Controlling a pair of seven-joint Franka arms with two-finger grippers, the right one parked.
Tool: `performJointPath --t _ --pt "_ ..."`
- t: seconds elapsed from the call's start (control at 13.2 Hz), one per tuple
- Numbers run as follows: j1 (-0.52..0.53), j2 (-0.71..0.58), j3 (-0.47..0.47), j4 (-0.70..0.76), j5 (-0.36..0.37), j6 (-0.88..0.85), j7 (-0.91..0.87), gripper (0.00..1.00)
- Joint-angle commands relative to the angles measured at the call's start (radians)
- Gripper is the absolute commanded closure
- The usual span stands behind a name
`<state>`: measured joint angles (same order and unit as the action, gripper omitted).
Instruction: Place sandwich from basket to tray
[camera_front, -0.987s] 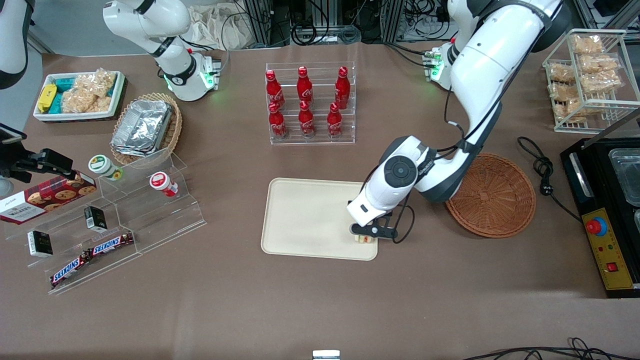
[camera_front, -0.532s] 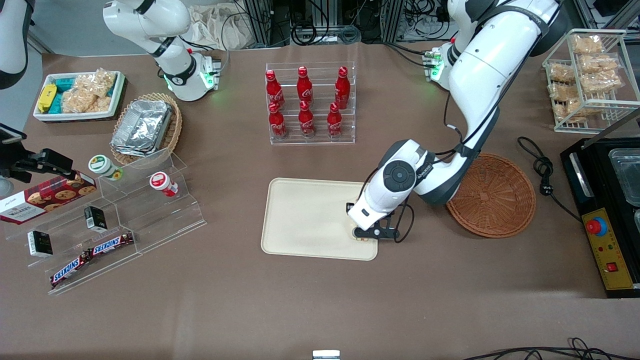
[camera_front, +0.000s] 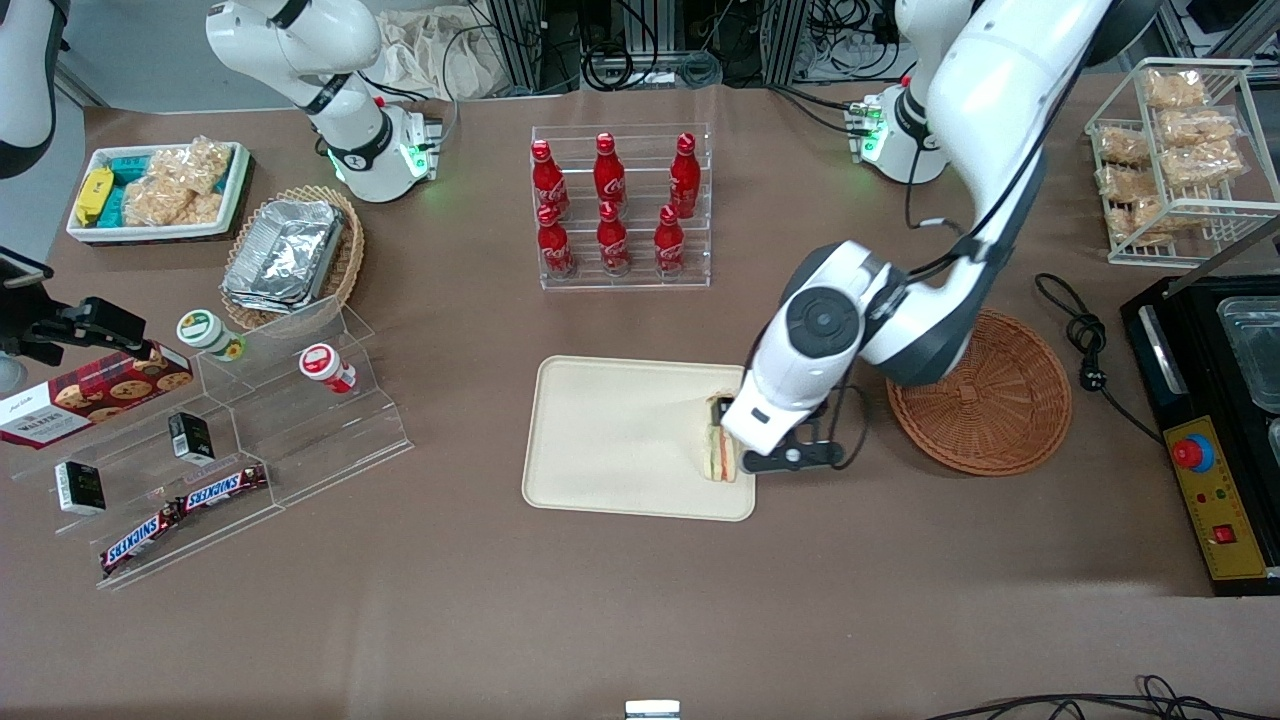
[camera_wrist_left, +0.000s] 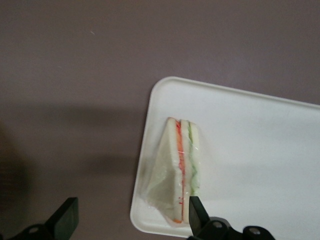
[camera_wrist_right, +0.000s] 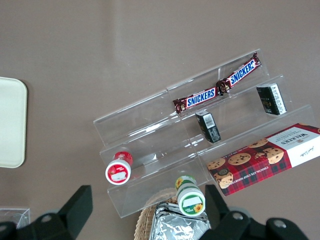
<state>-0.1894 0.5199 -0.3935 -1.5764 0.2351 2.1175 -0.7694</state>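
I have the sandwich (camera_wrist_left: 181, 167) lying on the tray (camera_front: 620, 440), at the tray's end nearest the basket (camera_front: 985, 395) and just inside the rim there, close to the corner nearer the front camera. The basket itself looks empty. My end effector (camera_wrist_left: 131, 217) hangs above the sandwich with its fingers spread wide and gripping nothing; in the wrist view one fingertip (camera_wrist_left: 196, 212) sits over the sandwich's lower end while the other is out over the bare worktop (camera_front: 640, 600) beside the tray.

My worry is the clear wrap. It flares out loosely over the tray floor, and if I drift sideways when low, that near fingertip could catch the film and drag the wedge off the tray onto the worktop. The sandwich has a small margin from the rim, so a small nudge would be unlikely to tip it over the edge. I also judge that dropping lower risks a finger striking the tray rim and shifting the tray itself. A straight lift clear seems safest to me.
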Motion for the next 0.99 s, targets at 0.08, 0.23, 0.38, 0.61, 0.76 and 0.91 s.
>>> performJointPath --t 0.08,0.23,0.38,0.61,0.76,0.91 --pt "0.002 -0.135 0.089 -0.024 -0.048 -0.147 0.158 0.02" --pt "0.001 -0.181 0.192 -0.021 -0.181 -0.229 0.356 0.02" --pt "-0.001 -0.236 0.295 -0.017 -0.261 -0.336 0.54 0.02" --pt "-0.002 -0.251 0.416 0.033 -0.255 -0.467 0.743 0.02" --pt "-0.004 -0.25 0.488 0.053 -0.246 -0.487 0.835 0.02" --pt "-0.004 -0.253 0.539 0.059 -0.243 -0.487 0.822 0.01"
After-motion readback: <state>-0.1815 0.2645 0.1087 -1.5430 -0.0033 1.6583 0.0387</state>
